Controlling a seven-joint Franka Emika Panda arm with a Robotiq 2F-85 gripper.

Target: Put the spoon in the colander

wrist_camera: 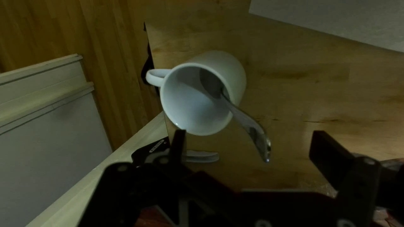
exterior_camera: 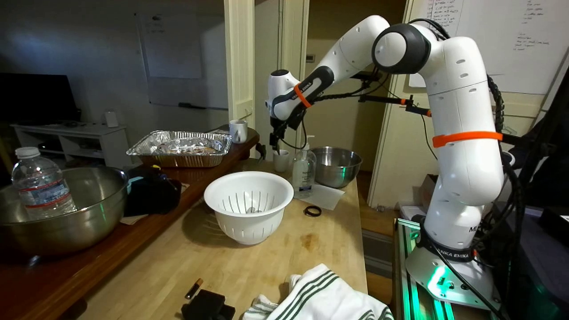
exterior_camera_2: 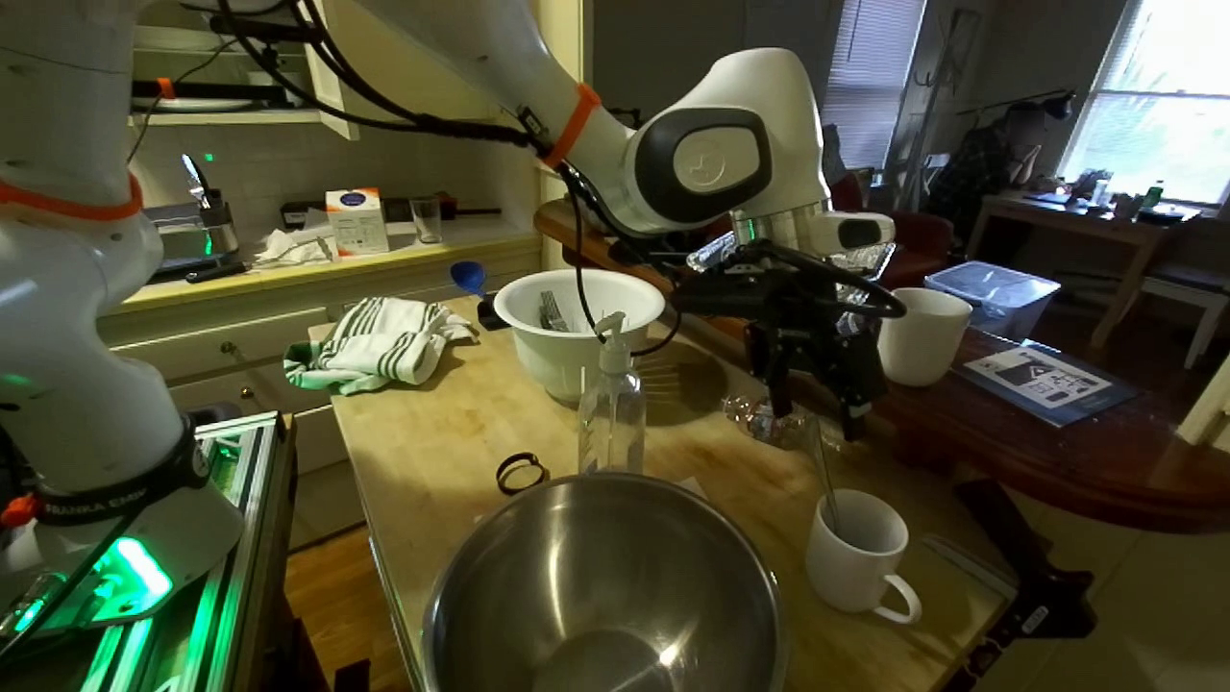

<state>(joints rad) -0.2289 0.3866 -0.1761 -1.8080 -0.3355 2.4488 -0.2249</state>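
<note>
The spoon (wrist_camera: 251, 127) stands in a white mug (wrist_camera: 232, 74), its shiny handle leaning out over the rim; its bowl end is hidden inside. The spoon (exterior_camera_2: 823, 466) and mug (exterior_camera_2: 838, 567) also show in an exterior view. My gripper (wrist_camera: 248, 137) is open and empty. Its fingers are on either side of the spoon's handle end in the wrist view. In an exterior view the gripper (exterior_camera_2: 817, 421) is just above the handle; whether they touch is unclear. The white colander (exterior_camera: 251, 222) stands upright on the table; it also shows in an exterior view (exterior_camera_2: 548, 356).
A clear pump bottle (exterior_camera: 304, 173) stands roughly between mug and colander, and a big metal bowl (exterior_camera_2: 605, 567) stands beside the mug. A crumpled clear bottle (exterior_camera_2: 759, 420) lies near the gripper. A raised wooden ledge (exterior_camera_2: 961, 461) with a white mug (exterior_camera_2: 922, 336) and a foil tray (exterior_camera: 178, 158) runs alongside.
</note>
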